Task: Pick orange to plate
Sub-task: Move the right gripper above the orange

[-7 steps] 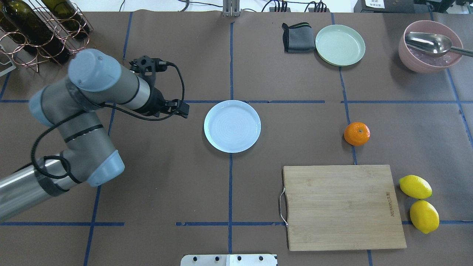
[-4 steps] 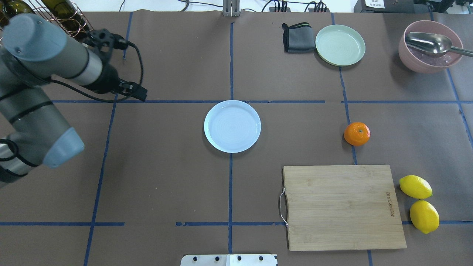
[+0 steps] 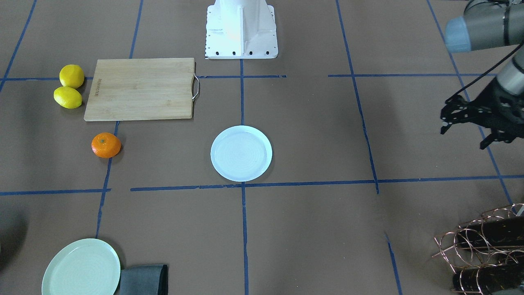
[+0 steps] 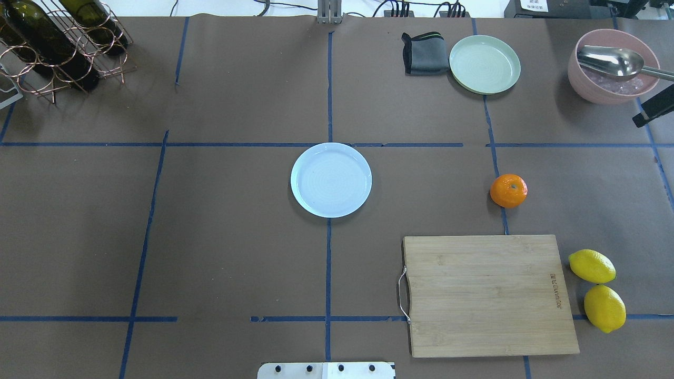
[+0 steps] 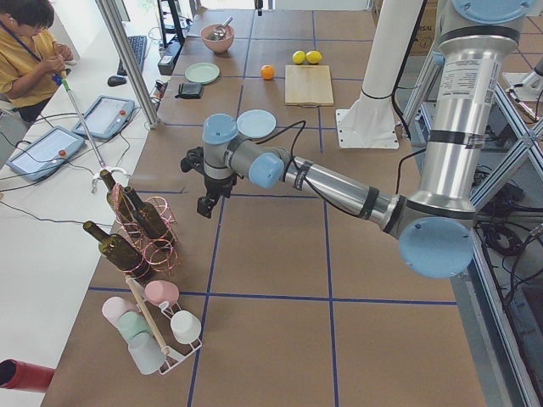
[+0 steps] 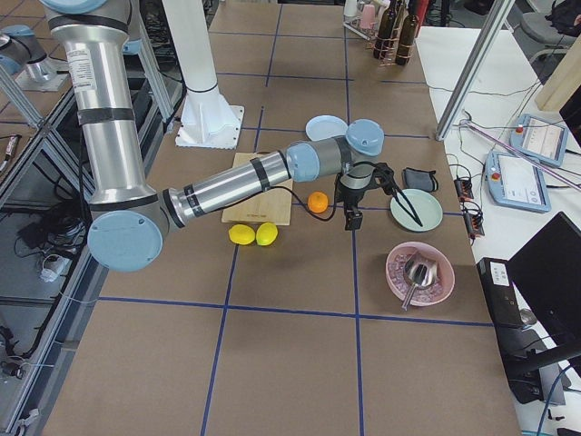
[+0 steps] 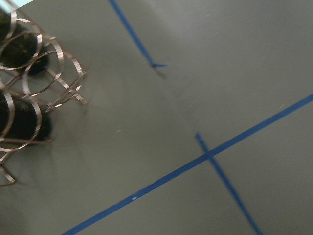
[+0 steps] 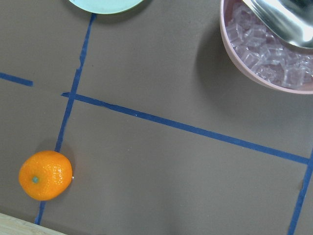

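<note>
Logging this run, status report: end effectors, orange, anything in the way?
Left end effector open, empty, by copper wire bottle rack. Right end effector near small round orange fruit, open, empty. Fruit on table, off round white plate; nothing between.

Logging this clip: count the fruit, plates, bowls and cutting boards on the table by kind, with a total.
orange: 1
lemons: 2
plates: 2 (white plate, mint-green plate)
pink bowl: 1
cutting board: 1
Total: 7
</note>
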Available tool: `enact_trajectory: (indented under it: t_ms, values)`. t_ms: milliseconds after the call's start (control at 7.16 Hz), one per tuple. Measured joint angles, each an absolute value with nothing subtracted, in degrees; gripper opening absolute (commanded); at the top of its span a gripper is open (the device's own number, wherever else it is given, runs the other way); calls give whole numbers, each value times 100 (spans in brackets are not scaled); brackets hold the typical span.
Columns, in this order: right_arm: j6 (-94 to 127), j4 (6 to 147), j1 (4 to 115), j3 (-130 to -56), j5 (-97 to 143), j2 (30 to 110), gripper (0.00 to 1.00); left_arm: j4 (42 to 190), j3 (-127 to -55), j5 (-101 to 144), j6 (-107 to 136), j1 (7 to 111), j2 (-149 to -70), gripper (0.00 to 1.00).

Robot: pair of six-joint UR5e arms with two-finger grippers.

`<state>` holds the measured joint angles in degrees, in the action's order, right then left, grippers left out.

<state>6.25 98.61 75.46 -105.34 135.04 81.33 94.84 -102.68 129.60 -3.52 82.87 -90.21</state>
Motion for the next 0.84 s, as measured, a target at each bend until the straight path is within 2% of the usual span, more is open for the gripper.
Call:
enact_trajectory:
  t_ms: [559, 838]
  values:
    - [1004, 9868, 7208, -10603, 13253, 7730, 100, 8776, -10163, 13353, -484, 9236, -8139, 100]
    - [1263, 9839, 6867, -10652, 13098, 7681, 100, 8734, -10155, 13854, -462, 9377, -8049, 100]
